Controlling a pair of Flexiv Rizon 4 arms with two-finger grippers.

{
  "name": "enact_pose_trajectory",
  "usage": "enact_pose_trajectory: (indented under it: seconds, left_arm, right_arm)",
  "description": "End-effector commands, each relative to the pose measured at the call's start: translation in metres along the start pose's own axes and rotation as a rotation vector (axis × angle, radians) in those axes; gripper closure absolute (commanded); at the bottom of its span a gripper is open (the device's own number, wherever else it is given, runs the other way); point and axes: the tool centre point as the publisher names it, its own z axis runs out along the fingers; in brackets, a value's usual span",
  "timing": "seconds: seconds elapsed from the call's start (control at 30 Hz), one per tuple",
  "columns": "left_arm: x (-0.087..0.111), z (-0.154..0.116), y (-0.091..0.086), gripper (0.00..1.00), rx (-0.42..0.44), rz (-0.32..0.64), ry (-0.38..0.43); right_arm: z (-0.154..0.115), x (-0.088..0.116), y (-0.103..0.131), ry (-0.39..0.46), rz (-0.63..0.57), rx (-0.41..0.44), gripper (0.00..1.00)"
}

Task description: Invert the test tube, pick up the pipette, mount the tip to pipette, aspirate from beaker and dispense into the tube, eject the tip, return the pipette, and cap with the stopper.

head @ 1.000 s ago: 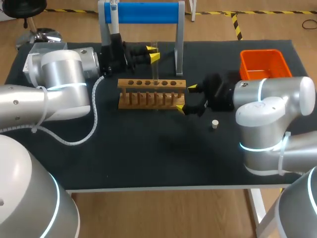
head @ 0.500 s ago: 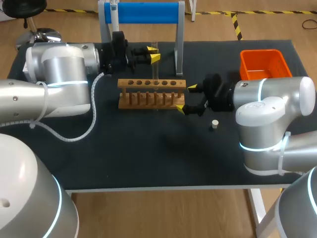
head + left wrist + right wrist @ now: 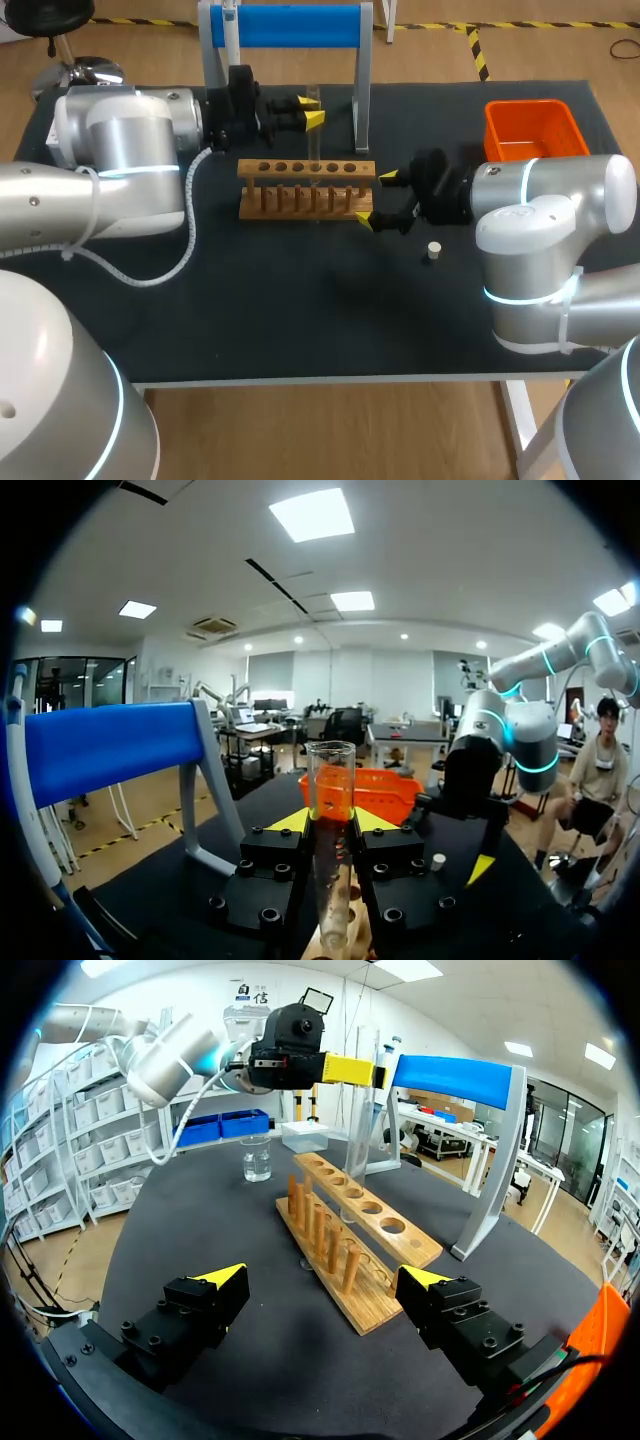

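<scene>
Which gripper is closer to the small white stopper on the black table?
Right. The right gripper is open just beside the small white stopper; the left gripper is beyond the wooden rack.

The right pincer [image 3: 325,1280] hangs wide open over the black counter [image 3: 200,1220]. Just ahead of it lies the wooden test tube rack [image 3: 350,1225]. A glass beaker [image 3: 257,1158] stands beyond the rack, and the left pincer [image 3: 350,1068] holds a tall glass tube beside the rack.

Just a black-topped table [image 3: 300,320] on light wood floor [image 3: 330,430], yellow-black hazard tape [image 3: 478,52] past the far edge, bright ceiling panels [image 3: 312,515] overhead.
</scene>
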Motion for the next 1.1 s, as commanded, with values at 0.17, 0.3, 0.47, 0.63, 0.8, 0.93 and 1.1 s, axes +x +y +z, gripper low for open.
enact_pose_trajectory:
  seconds: [0.17,0.3,0.47,0.63,0.8,0.93,1.1]
  left_arm:
    - [-0.002,0.001,0.005,1.0,0.001,-0.015,-0.009]
    - [-0.002,0.001,0.007,1.0,0.004,-0.022,-0.012]
    - [-0.003,0.001,0.009,1.0,0.0,-0.027,-0.016]
    - [-0.004,0.001,0.011,1.0,-0.004,-0.033,-0.018]
    - [-0.004,0.001,0.014,1.0,-0.012,-0.046,-0.021]
    - [-0.005,0.001,0.016,1.0,-0.021,-0.052,-0.026]
    - [-0.005,0.001,0.018,1.0,-0.027,-0.058,-0.029]
  right_arm:
    - [-0.001,0.0,0.001,0.001,0.0,0.003,0.0]
    - [-0.001,0.0,0.001,0.001,0.0,0.003,0.0]
    - [-0.001,0.0,0.001,0.001,0.0,0.003,0.0]
    - [-0.001,0.0,0.001,0.001,0.0,0.003,0.0]
    - [-0.001,0.0,0.001,0.001,0.0,0.003,0.0]
    - [-0.001,0.0,0.001,0.001,0.0,0.003,0.0]
    - [-0.001,0.0,0.001,0.001,0.0,0.003,0.0]
